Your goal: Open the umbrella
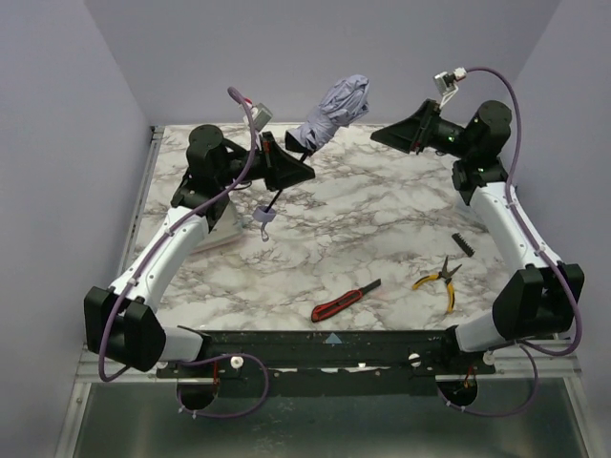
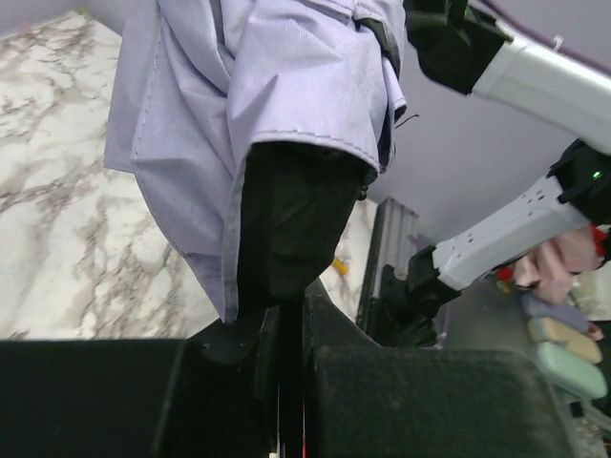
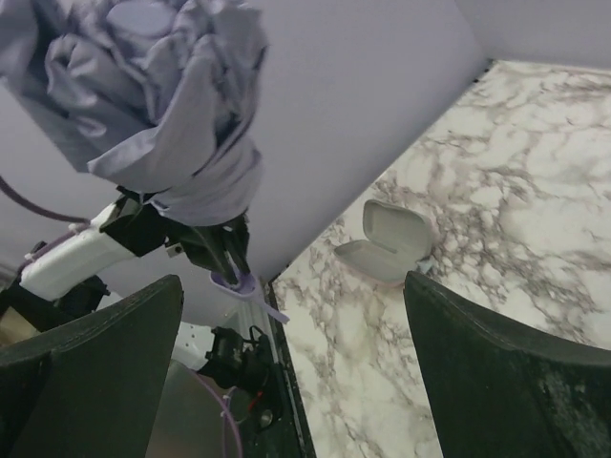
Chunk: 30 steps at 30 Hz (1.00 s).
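Overhead: the left gripper (image 1: 296, 164) pinches the folded umbrella (image 1: 334, 107) by its shaft, canopy raised above the bench (image 1: 382, 219). Left wrist: jaws pressed on the shaft beneath the fabric. Right wrist: the right gripper (image 3: 294, 279) stands spread, apart from the umbrella.

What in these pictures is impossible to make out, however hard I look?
- Left wrist view: where the left hand grips the umbrella, hidden by its dark lining; the canopy's top is cut off by the upper edge.
- Top view: a small black object beside the pliers, too small to name.
- Top view: the white case, partly covered by the left arm.
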{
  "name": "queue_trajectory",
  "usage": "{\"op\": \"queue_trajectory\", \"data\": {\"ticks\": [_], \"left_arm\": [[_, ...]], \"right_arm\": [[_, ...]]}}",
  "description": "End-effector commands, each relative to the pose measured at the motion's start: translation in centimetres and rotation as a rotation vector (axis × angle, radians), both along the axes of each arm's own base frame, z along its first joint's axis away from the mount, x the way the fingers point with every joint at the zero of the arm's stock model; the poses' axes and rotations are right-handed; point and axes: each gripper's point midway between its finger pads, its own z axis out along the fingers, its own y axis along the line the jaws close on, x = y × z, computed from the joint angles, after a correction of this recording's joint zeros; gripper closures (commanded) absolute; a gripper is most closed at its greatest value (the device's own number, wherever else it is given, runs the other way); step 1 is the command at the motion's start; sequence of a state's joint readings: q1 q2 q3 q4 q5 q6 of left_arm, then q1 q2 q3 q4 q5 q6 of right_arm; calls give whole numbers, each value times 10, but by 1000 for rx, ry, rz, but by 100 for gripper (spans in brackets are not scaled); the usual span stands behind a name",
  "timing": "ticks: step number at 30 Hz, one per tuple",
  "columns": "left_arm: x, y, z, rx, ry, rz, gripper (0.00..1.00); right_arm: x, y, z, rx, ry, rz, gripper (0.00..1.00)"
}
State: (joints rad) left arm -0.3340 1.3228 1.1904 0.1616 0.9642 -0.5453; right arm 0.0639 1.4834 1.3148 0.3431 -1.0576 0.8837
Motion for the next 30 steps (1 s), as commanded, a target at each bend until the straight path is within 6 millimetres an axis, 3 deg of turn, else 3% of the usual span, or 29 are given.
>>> {"op": "queue_trajectory", "data": {"ticks": [1, 9, 16, 20, 22, 23, 25, 26, 28, 30], "left_arm": [[-12, -8, 39, -131, 0, -87, 100], [-25, -27, 44, -156, 16, -170, 100], [-32, -37, 36, -143, 50, -206, 100], [-32, -39, 33, -149, 74, -211, 100], [-31, -39, 34, -151, 76, -213, 100], [-31, -39, 34, -151, 73, -215, 100], [-31, -39, 33, -133, 59, -212, 100], [-29, -38, 29, -102, 43, -199, 93], [-25, -33, 24, -25, -7, -167, 66], [-20, -23, 14, 92, -91, -123, 49]], "right_arm": [[-13, 34, 36, 12, -191, -11, 0], [-12, 83, 56, 84, -281, -16, 0], [-15, 101, 83, 175, -355, 48, 0], [-22, 111, 83, 186, -363, 93, 1], [-26, 118, 81, 184, -361, 115, 6], [-27, 120, 80, 184, -357, 119, 13], [-26, 122, 80, 183, -355, 123, 45], [-25, 122, 81, 178, -358, 116, 63], [-25, 122, 82, 142, -389, 119, 93], [-26, 122, 79, 80, -416, 130, 100]]}}
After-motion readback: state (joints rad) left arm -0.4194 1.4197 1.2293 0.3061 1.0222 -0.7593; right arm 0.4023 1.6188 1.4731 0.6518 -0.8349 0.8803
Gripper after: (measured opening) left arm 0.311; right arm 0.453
